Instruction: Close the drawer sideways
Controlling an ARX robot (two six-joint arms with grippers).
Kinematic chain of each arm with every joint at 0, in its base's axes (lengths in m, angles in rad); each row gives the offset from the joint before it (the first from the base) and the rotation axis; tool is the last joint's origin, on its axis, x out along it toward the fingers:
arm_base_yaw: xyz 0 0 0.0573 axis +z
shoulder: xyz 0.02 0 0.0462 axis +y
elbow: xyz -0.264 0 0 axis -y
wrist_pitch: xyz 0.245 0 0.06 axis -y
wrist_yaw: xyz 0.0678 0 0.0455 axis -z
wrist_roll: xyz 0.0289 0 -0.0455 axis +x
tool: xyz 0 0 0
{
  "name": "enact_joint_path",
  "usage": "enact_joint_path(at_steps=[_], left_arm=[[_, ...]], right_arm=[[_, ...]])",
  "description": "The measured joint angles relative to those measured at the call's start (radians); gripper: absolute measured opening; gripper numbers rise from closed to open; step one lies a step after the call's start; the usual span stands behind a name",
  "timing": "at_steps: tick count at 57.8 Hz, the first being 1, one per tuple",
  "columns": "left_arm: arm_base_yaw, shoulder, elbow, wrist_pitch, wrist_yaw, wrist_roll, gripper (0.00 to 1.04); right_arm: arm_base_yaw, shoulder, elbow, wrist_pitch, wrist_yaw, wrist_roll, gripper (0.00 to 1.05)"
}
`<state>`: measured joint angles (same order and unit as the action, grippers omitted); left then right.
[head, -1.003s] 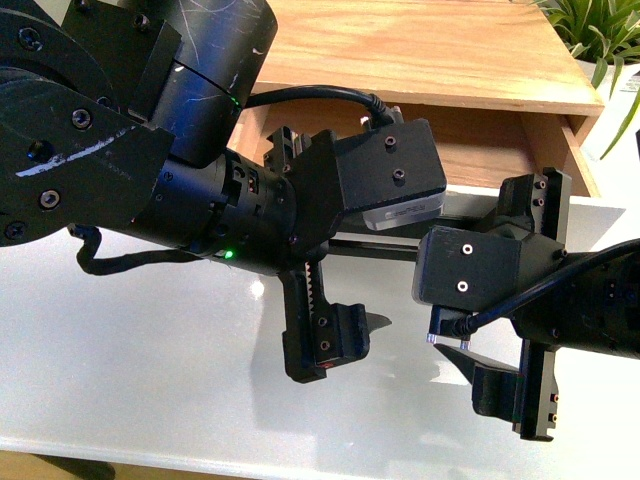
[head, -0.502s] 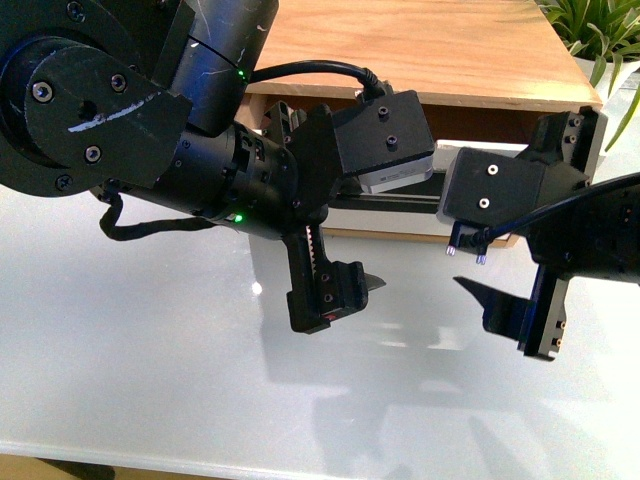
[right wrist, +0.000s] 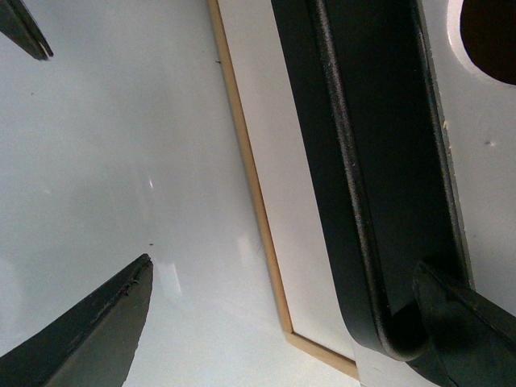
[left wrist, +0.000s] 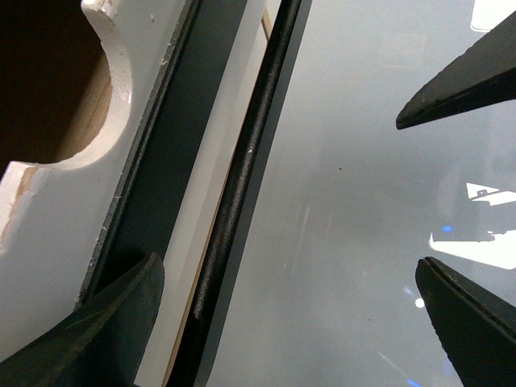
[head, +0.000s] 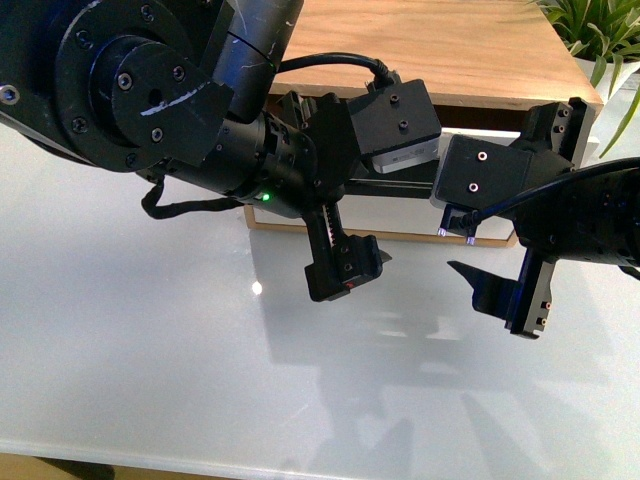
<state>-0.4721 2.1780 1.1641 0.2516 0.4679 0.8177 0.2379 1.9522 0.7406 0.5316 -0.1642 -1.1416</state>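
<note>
- A glossy white counter (head: 150, 380) spreads under both arms, on the side of each pincer away from the furniture.
- The left pincer (left wrist: 290, 314) is spread wide and grips nothing. One finger sits on the counter side of the bar. The other sits on the far side, over the dark gap before the white panel. Contact cannot be told.
- The right pincer (right wrist: 274, 322) is also spread wide and empty. One finger overlaps the rounded end of the bar, and its partner hangs over bare counter.
- The black bar handle (left wrist: 242, 177) runs between the fingers of both pincers.
- Just beyond the pincers stands the drawer (left wrist: 48, 210). Its white front with the half-round notch appears nearly home, with only a dark slit showing under the wooden cabinet (head: 430, 50).
- The drawer looks like a light, stiff wooden box, and its bar looks rigid and smooth. A flat sideways press of the fingers on the bar or panel, shared between both ends, should keep it from skewing.
- A green plant (head: 600, 30) stands farthest off, beyond the right pincer.
</note>
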Motion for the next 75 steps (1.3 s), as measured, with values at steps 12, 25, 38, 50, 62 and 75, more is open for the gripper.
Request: enact_joint_path(at_steps=[12, 25, 38, 50, 62, 75], left_arm=[[0.004, 0.061, 0.09, -0.005, -0.032, -0.026, 0.96], [0.004, 0.084, 0.137, -0.009, -0.074, -0.048, 0.96], [0.004, 0.087, 0.149, 0.004, -0.107, -0.07, 0.96], [0.003, 0.087, 0.148, 0.01, -0.126, -0.093, 0.96], [0.011, 0.044, 0.095, 0.03, -0.127, -0.104, 0.96], [0.062, -0.165, -0.054, 0.131, -0.095, -0.233, 0.96]], right_arm=[[-0.01, 0.037, 0.039, 0.029, 0.015, 0.0, 0.96], [-0.019, 0.061, 0.067, 0.058, 0.043, 0.001, 0.96], [-0.039, 0.097, 0.07, 0.081, 0.106, 0.028, 0.96], [-0.045, 0.105, 0.067, 0.096, 0.117, 0.055, 0.96], [-0.048, 0.053, 0.018, 0.096, 0.099, 0.071, 0.96], [-0.055, -0.133, -0.109, 0.095, 0.072, 0.114, 0.96]])
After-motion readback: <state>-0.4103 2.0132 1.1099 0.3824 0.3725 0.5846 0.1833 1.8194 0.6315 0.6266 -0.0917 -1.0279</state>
